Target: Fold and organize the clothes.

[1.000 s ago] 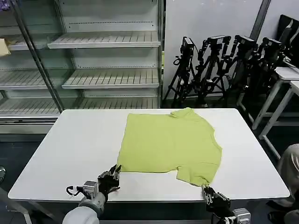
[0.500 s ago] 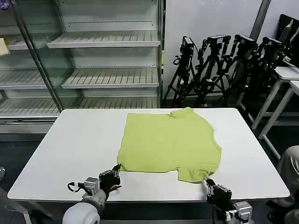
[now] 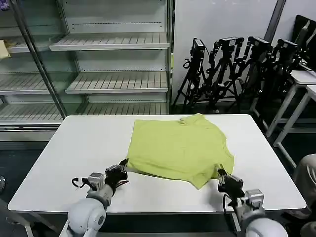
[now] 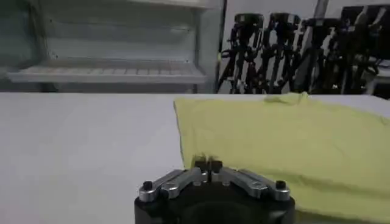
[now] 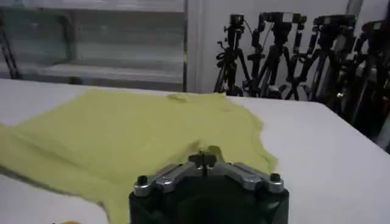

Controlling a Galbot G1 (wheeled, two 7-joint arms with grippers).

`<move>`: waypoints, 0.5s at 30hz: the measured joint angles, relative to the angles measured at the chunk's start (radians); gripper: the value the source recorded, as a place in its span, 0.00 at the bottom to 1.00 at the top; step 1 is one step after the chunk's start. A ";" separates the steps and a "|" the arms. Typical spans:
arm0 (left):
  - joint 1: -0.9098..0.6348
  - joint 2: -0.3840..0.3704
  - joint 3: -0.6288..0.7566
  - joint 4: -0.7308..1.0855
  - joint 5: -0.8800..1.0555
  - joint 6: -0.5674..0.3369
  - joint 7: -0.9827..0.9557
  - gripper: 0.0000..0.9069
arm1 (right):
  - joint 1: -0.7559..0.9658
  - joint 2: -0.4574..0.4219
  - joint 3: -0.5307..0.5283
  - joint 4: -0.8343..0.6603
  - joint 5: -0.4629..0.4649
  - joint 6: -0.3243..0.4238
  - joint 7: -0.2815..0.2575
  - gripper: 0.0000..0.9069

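Note:
The lime-green T-shirt (image 3: 177, 145) lies on the white table (image 3: 74, 148), with its collar at the right side. Its near edge is lifted off the table and drawn up. My left gripper (image 3: 122, 171) is shut on the shirt's near-left hem corner. In the left wrist view the left gripper (image 4: 207, 164) pinches the edge of the shirt (image 4: 286, 134). My right gripper (image 3: 221, 176) is shut on the near-right corner by the sleeve. The right wrist view has the right gripper (image 5: 203, 159) closed on a fold of the shirt (image 5: 140, 128).
A metal shelving rack (image 3: 113, 44) stands behind the table. Black camera tripods (image 3: 232, 69) crowd the back right. A second white table (image 3: 303, 81) sits at the far right. Bare tabletop stretches to the shirt's left and right.
Both grippers moved away from the table's near edge, took hold of the shirt's near corners and raised them. The near edge now sits farther in and off the table.

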 measured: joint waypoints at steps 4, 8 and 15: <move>-0.045 0.002 0.014 0.032 -0.016 -0.001 0.000 0.02 | 0.091 0.005 -0.031 -0.056 0.013 -0.017 0.000 0.00; -0.091 0.007 0.023 0.069 -0.030 -0.001 0.000 0.01 | 0.174 0.011 -0.061 -0.113 0.020 -0.027 0.000 0.00; -0.151 0.017 0.036 0.125 -0.049 -0.001 -0.001 0.01 | 0.300 0.021 -0.105 -0.206 0.020 -0.035 0.000 0.00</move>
